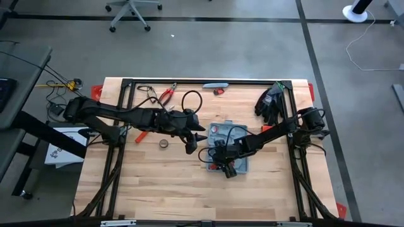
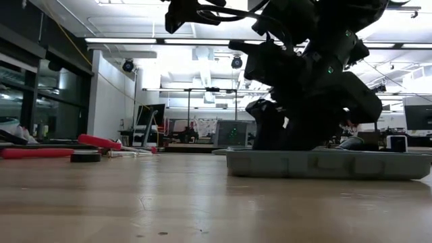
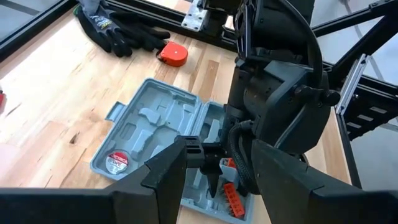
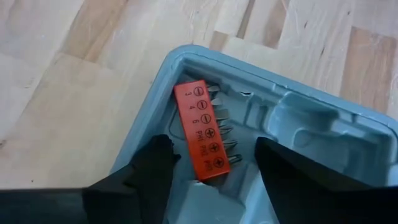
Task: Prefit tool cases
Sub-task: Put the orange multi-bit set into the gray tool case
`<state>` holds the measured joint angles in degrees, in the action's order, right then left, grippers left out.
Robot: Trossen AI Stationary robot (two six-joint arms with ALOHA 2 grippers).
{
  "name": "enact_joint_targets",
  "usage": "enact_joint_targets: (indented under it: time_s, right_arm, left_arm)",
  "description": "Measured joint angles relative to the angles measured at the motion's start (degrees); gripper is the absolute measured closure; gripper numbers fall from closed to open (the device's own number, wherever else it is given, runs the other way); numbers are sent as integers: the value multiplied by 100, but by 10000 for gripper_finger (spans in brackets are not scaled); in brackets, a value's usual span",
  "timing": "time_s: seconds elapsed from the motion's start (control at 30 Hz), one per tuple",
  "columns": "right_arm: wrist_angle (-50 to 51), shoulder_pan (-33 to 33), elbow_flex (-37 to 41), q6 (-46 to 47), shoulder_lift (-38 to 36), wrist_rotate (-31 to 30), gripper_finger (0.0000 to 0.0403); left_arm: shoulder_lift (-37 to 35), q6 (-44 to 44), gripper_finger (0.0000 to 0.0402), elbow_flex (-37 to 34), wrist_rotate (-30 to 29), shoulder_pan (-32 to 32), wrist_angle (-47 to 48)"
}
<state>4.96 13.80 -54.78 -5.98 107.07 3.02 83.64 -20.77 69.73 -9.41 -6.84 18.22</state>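
Right gripper (image 4: 208, 165) hovers over the open tool case (image 1: 226, 146) — fingers spread around an orange bit holder (image 4: 203, 127). Left gripper (image 3: 214, 180) hangs beside the case, open — empty.

A robotics lab: strip ceiling lights (image 2: 135, 40), monitors (image 2: 418, 116) and a wooden workbench (image 1: 189, 183) on grey floor.

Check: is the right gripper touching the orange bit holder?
Apart. The right wrist view shows the right gripper open, bit holder lying between its fingers with gaps.
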Motion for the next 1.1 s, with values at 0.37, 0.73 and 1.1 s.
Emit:
enact_joint_targets:
  time_s: [0.37, 0.73, 1.1]
  right_arm:
    - [79, 12, 4, 145, 4, -39, 281]
    - [280, 13, 7, 895, -34, -43, 320]
    - [843, 11, 48, 1158, -553, -439, 324]
  left_arm:
    - [0, 0, 229, 0, 0, 0, 0]
    - [0, -1, 229, 0, 0, 0, 0]
    - [0, 14, 229, 0, -20, 5, -2]
